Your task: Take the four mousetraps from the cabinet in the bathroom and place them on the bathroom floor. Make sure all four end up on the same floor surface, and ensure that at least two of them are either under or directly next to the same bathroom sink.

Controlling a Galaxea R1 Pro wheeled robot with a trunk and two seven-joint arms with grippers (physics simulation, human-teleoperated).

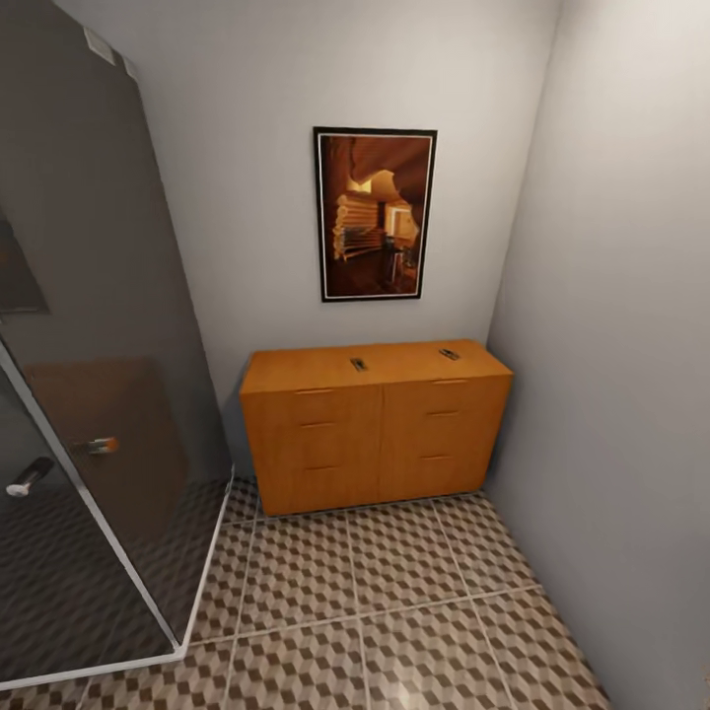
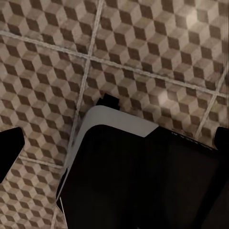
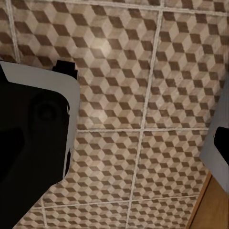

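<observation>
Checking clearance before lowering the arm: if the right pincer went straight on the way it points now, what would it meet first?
Most likely the floor: the right wrist view looks along the fingers onto bare patterned tiles. How far off they lie is unclear.

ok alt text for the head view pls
A low orange-brown cabinet stands against the back wall with two small mousetraps on top, below a framed picture. Cube-pattern bathroom floor lies in front, a glass shower stall at left.
</observation>
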